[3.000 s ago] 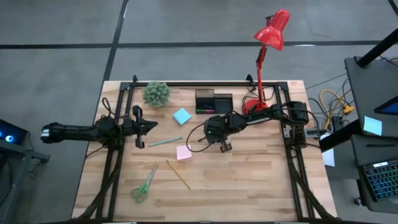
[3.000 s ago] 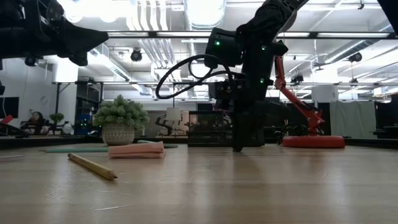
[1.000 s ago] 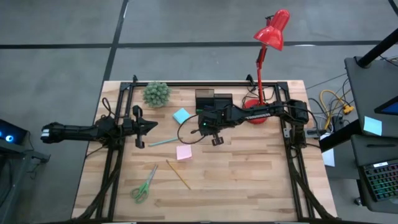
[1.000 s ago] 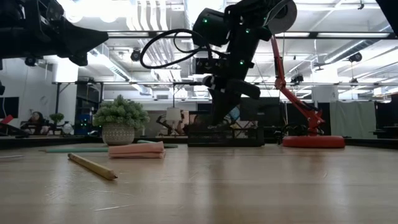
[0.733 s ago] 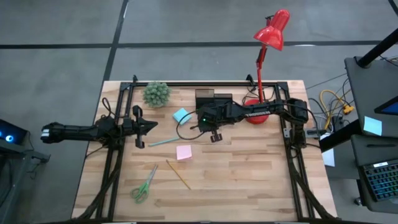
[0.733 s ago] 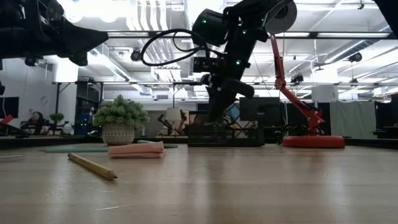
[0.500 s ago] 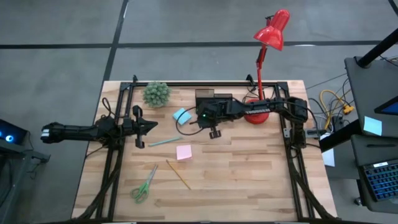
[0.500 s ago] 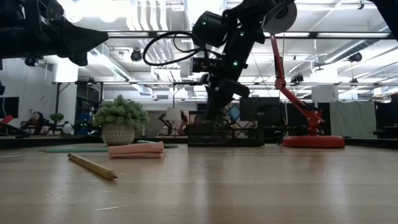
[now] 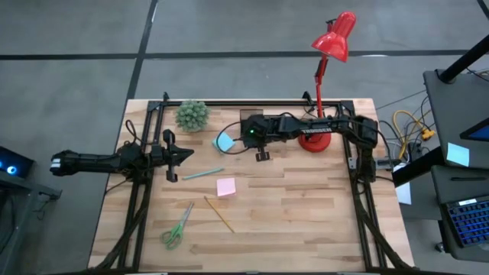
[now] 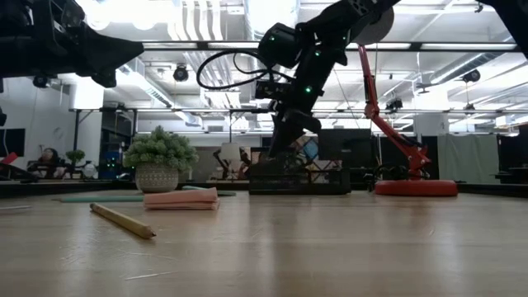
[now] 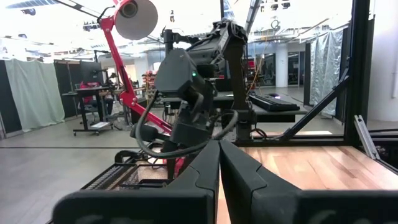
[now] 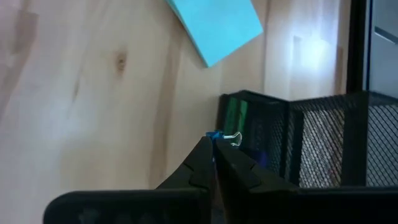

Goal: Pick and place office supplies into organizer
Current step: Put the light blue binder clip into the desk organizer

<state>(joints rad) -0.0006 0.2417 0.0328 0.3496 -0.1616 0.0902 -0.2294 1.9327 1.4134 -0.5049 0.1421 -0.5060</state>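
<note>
Now that the right gripper [image 12: 213, 144] has swung from mid-table over to the organizer [image 12: 292, 140] — pinched shut on a tiny blue clip [image 12: 214, 134] — the drop looks close, left gripper [image 9: 174, 153] parked shut

The high view hangs far above and looks straight down on the whole counter [image 9: 306, 221], while the low view sits at the counter's surface, very near the wood, and faces level across it into the room behind. The left wrist view looks forward past its own fingers [image 11: 205, 174] across the counter toward the red lamp [image 11: 134, 18] (the same lamp [image 9: 330, 42] shows in the high view) and the right arm [image 11: 193, 81]. The right wrist view looks down from close by on the black mesh organizer [image 12: 311, 143] and the light-blue sticky note [image 12: 217, 22], both also shared with the high view.
</note>
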